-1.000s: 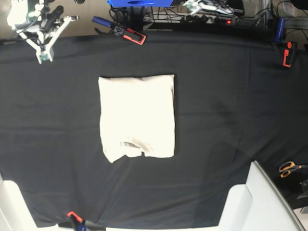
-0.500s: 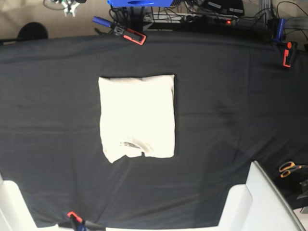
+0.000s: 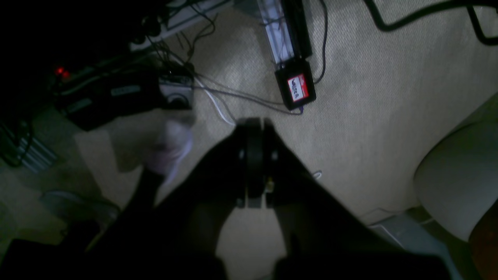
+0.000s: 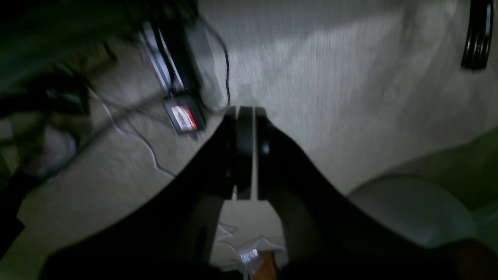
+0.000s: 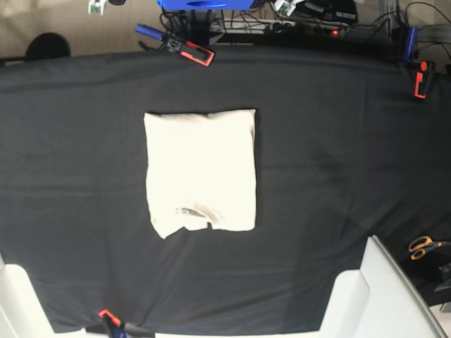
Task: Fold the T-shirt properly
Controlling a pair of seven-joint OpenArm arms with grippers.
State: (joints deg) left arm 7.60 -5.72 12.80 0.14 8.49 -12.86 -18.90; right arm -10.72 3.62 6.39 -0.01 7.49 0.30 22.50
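The cream T-shirt [image 5: 201,172] lies folded into a neat rectangle on the black tablecloth [image 5: 338,155], left of centre, with a dark label mark near its lower edge. Both arms are pulled back beyond the table's far edge. In the base view only a scrap of the right arm [image 5: 95,5] and of the left arm [image 5: 285,7] shows at the top edge. My left gripper [image 3: 255,124] is shut and empty over the carpet floor. My right gripper [image 4: 245,111] is shut and empty, also over the floor. Neither touches the shirt.
Orange clamps hold the cloth at the far edge [image 5: 197,53], the far right [image 5: 421,79] and the near left [image 5: 107,317]. Orange-handled scissors [image 5: 423,246] lie at the right. White blocks [image 5: 380,296] stand at the near corners. Cables and a power adapter [image 3: 297,87] lie on the floor.
The right arm, at the table's far left corner a second ago, has drawn back out of the top of the base view. The left arm has also drawn back. The shirt has not moved.
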